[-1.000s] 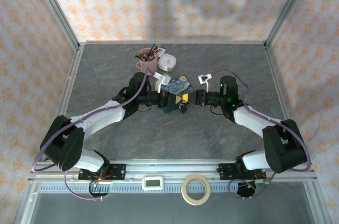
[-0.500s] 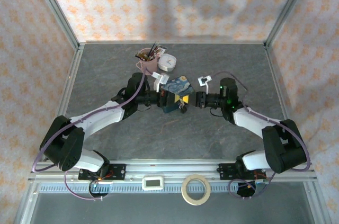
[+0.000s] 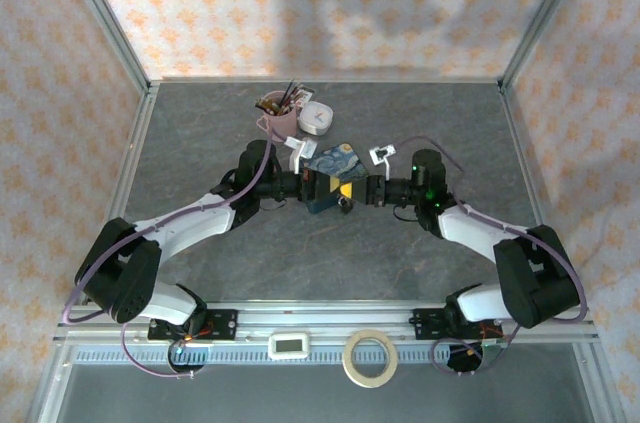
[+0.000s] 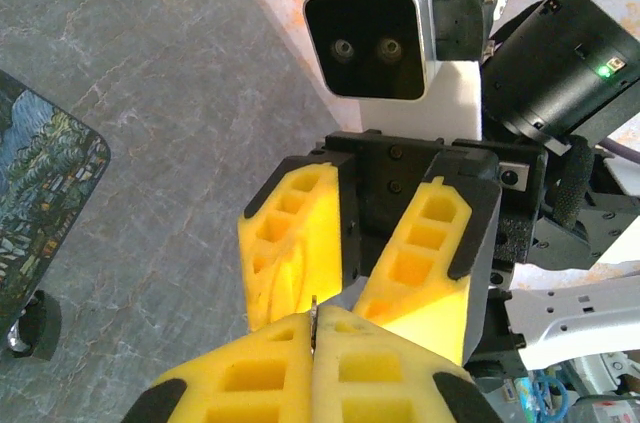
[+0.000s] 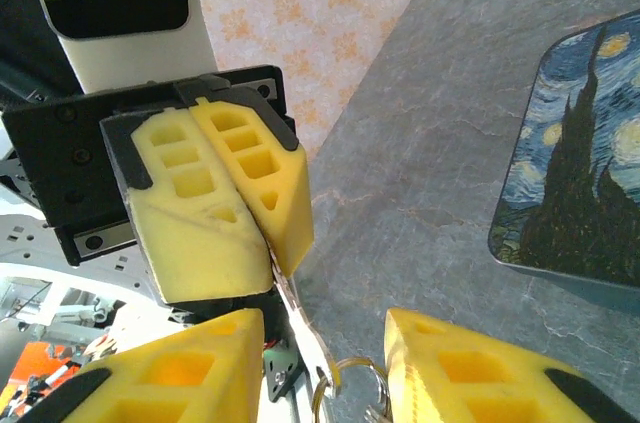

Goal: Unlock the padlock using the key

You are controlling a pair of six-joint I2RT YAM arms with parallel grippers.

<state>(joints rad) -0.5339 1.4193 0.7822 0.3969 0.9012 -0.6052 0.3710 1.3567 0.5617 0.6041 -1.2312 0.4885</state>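
Silvery key [image 5: 298, 318] pinched aloft; dark padlock [image 4: 30, 323] apart

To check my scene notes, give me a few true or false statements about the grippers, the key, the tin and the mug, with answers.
1. The left gripper is shut on the key. True.
2. The right gripper is clamped shut. False: its fingers stand apart, with the key ring between them.
3. The Starry Night tin lies flat on the table. True.
4. The pink mug is tipped over. False: it stands upright, holding brushes.
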